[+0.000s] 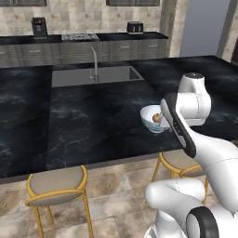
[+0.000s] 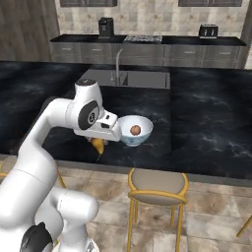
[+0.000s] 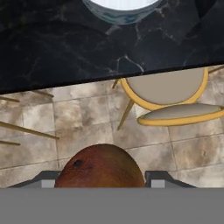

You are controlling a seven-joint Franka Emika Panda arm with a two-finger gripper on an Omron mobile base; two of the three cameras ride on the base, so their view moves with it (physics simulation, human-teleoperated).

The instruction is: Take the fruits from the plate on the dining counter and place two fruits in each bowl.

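The arm is bending low over the tabletop edge, gripper clamping a brown fruit beside the white bowl, which is holding another fruit.

Glossy white rounded arm, black bands at joints, dark round joint caps, bulbous white base segments

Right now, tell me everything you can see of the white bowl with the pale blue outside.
The white bowl is deep and round, glossy white inside, pale blue with darker mottling outside. It stands upright on the black dining counter, near its front edge above a stool. One small brown fruit lies inside against the bottom. The arm's wrist hangs beside its rim; I cannot tell if they touch.
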